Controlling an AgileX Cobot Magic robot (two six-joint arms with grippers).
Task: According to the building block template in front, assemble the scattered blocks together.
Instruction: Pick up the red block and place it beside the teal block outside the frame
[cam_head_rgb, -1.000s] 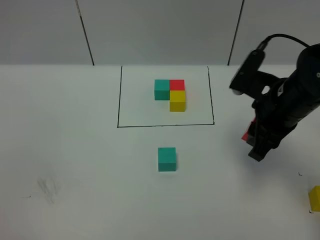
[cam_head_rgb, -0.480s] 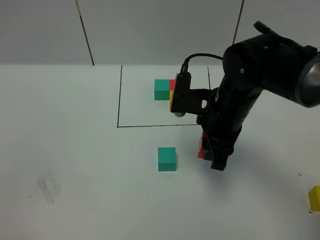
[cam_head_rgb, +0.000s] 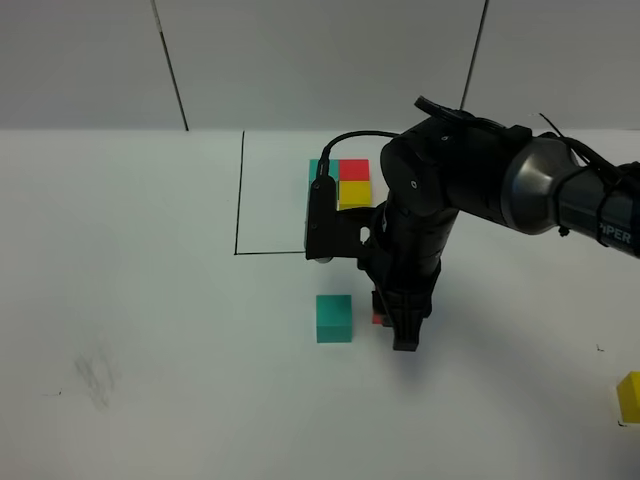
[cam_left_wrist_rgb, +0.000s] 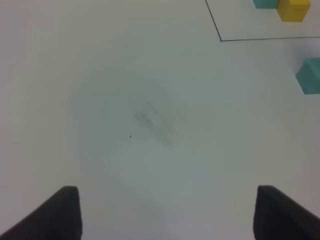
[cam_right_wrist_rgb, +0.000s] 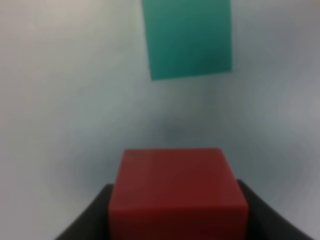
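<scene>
Above the bench (cam_head_rgb: 150, 350) just outside the framed template (cam_head_rgb: 352, 182), the right claw (cam_head_rgb: 398, 325) is clamped on the red cube (cam_right_wrist_rgb: 177, 192). The teal cube (cam_head_rgb: 334, 318) lies near on its left-arm side, a gap between them. The left claw (cam_left_wrist_rgb: 167, 212) gapes empty, well apart.

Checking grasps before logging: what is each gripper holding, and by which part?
The right gripper holds the red cube, clamped by two opposite side faces. The left gripper is open and holds nothing.
</scene>
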